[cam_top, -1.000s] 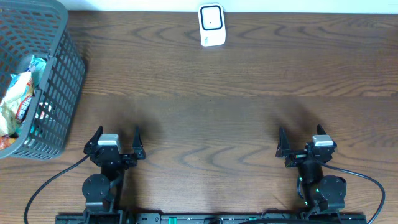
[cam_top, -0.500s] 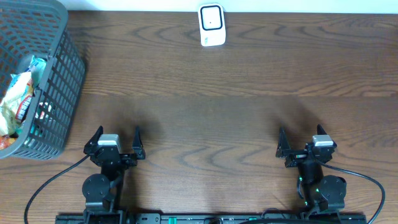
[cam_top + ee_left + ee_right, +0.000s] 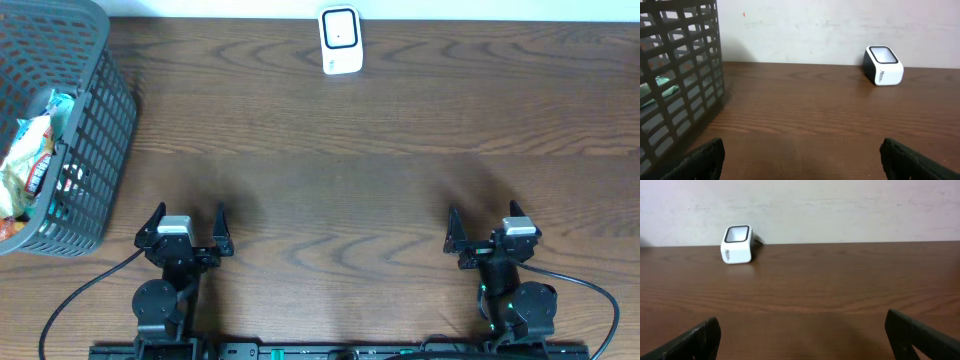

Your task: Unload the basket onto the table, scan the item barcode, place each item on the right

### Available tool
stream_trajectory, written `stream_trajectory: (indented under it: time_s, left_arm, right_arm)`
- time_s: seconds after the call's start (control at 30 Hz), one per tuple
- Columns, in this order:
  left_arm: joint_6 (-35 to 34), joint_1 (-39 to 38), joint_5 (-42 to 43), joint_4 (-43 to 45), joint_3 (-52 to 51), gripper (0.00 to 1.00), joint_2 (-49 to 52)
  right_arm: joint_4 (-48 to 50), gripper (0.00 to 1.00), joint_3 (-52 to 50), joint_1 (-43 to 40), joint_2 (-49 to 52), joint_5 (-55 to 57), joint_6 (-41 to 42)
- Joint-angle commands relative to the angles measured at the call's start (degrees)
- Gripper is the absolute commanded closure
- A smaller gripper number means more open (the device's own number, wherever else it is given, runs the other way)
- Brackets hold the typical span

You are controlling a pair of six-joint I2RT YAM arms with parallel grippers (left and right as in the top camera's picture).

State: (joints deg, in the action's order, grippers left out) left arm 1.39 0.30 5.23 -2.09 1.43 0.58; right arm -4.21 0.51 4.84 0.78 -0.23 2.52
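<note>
A white barcode scanner (image 3: 340,40) with a dark window stands at the table's back edge, near the middle; it shows too in the left wrist view (image 3: 883,66) and the right wrist view (image 3: 737,244). Packaged items (image 3: 30,160) lie in the grey basket (image 3: 95,150) at the far left; no barcode shows. My left gripper (image 3: 186,228) rests at the front left, open and empty (image 3: 801,157). Over at the front right, the right gripper (image 3: 483,227) is likewise open with nothing between its fingers (image 3: 804,335).
The basket's mesh wall (image 3: 675,85) rises close on the left of the left arm. A pale wall (image 3: 840,205) runs behind the table's back edge. Cables (image 3: 590,290) trail from both grippers at the front.
</note>
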Motion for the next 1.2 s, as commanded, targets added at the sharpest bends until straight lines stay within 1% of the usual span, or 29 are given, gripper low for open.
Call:
stream_trajectory:
  time_s: [0.0, 0.7, 0.77, 0.87, 1.03, 1.17]
  left_arm:
    - [0.52, -0.17, 1.36, -1.53, -1.2, 0.03, -0.35]
    - [0.5, -0.17, 1.42, -1.51, -1.2, 0.03, -0.35]
    - [-0.5, -0.17, 4.68, -1.07, -1.2, 0.02, -0.35]
    - [-5.79, -0.17, 13.14, -0.42, -1.18, 0.02, -0.35]
    - [-6.43, -0.17, 14.86, -0.24, -1.18, 0.02, -0.35]
    - [-9.35, -0.17, 24.68, -0.2, -1.18, 0.02, -0.35]
  right_arm:
    - [-0.09, 0.01, -0.22, 0.46, -0.39, -0.11, -0.44]
    - [-0.09, 0.01, -0.22, 0.46, -0.39, -0.11, -0.44]
    - [-0.09, 0.01, -0.22, 0.46, -0.39, -0.11, -0.44]
    - [-0.09, 0.01, -0.22, 0.46, -0.39, -0.11, -0.44]
    - [-0.09, 0.01, -0.22, 0.46, -0.39, -0.11, -0.44]
    - [-0.09, 0.01, -0.22, 0.46, -0.39, -0.11, -0.44]
